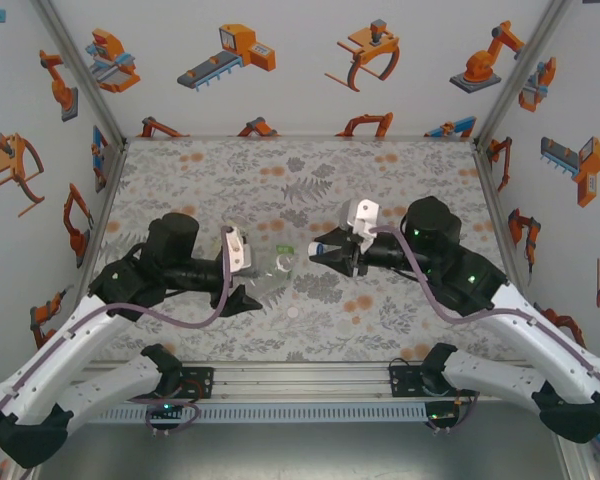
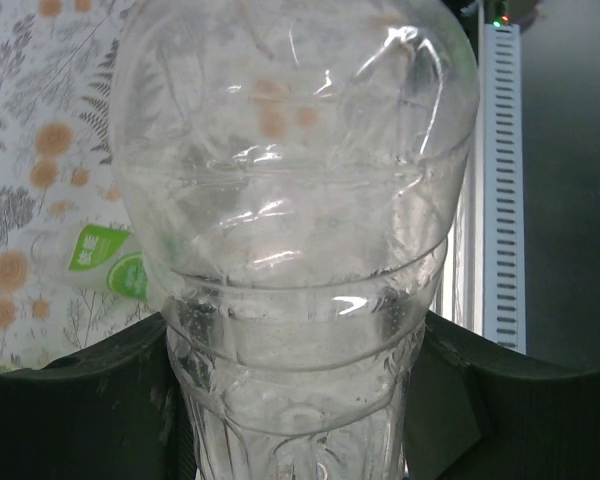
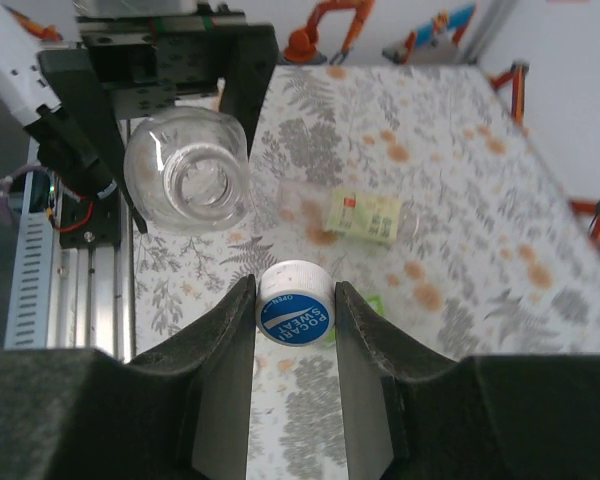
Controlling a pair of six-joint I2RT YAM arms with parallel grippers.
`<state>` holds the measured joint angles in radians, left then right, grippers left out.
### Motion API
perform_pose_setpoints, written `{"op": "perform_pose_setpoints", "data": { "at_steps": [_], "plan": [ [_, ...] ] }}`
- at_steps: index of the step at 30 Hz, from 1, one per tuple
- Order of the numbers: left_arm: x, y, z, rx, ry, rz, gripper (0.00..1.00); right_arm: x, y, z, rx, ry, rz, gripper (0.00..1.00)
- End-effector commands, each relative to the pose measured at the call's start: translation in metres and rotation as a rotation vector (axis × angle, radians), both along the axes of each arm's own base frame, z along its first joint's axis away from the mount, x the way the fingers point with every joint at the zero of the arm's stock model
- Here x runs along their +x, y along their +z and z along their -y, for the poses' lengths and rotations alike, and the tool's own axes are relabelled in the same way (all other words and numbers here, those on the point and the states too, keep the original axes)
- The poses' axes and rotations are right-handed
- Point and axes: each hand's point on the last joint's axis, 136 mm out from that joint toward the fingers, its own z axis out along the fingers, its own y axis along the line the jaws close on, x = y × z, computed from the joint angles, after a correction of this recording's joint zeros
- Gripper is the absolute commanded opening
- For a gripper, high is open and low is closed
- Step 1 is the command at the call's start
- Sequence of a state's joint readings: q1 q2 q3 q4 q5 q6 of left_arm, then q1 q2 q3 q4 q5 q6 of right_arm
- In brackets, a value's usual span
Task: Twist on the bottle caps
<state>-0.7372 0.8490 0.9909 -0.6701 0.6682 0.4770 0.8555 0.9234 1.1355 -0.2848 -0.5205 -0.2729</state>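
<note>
The right pincer (image 3: 294, 296) clamps a cap (image 3: 296, 314) printed "POCARI SWEAT", lower centre; the left pincer (image 2: 295, 345) clamps an empty, uncapped bottle (image 3: 185, 175), upper left.

arms (image 1: 72, 340) — white lower shells, black upper links | cables (image 1: 180, 322) loop purple-grey | fingers (image 3: 220, 375) matte black, flat-faced | wrist brackets (image 1: 362, 213) — white

Bright, even light, soft shadows; white glare streaks the close, slightly blurred clear bottle (image 2: 290, 200)
</note>
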Motion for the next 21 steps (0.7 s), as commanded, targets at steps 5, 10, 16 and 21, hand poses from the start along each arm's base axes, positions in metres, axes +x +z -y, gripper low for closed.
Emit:
{"op": "perform_pose_setpoints", "data": {
  "at_steps": [5, 10, 16, 21],
  "plan": [
    [-0.023, -0.004, -0.003, 0.03, -0.142, 0.042, 0.0, -0.06, 0.003, 0.001, -0.038, 0.351, 0.24, 0.0],
    [-0.023, -0.013, -0.005, 0.088, -0.142, 0.018, 0.0, -0.067, -0.007, -0.01, -0.079, 0.413, 0.252, 0.0],
    [-0.028, -0.014, -0.005, 0.095, -0.168, 0.001, 0.0, -0.064, -0.015, -0.018, -0.122, 0.417, 0.262, 0.0],
    [-0.03, -0.015, -0.004, 0.095, -0.176, -0.009, 0.0, -0.065, -0.017, -0.026, -0.119, 0.42, 0.277, 0.0]
  ]
}}
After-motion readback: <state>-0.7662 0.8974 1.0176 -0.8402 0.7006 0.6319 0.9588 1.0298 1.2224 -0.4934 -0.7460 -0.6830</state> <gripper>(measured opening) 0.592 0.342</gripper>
